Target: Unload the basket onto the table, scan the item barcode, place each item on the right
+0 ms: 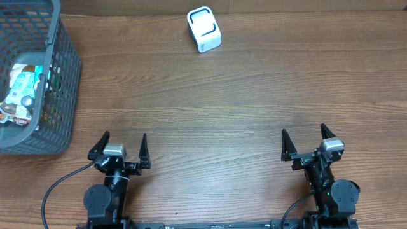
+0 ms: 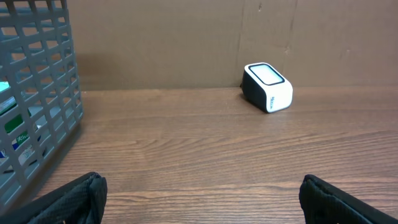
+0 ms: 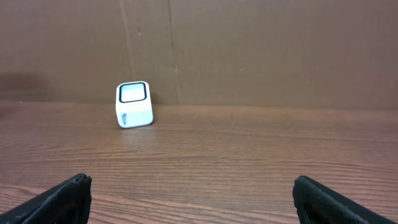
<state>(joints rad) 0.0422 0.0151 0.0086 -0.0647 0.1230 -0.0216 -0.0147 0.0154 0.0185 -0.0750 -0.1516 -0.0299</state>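
Left tool: fingers wide apart, bare wood showing between them. It sits at the near edge of the tabletop, on the left side.

Right tool: fingers likewise wide apart, gripping no object, at the near edge on the right side.

Packaged items: several packets lie together inside the grey slatted basket, which stands at the far left of the tabletop and is partly cut off by the frame. One packet is pale with green print. No barcode can be made out at this size.

Scanner: a white unit with a black-framed window, standing at the far edge of the tabletop, close to the brown cardboard wall and near the centre line. It is well apart from the basket and from both tools.
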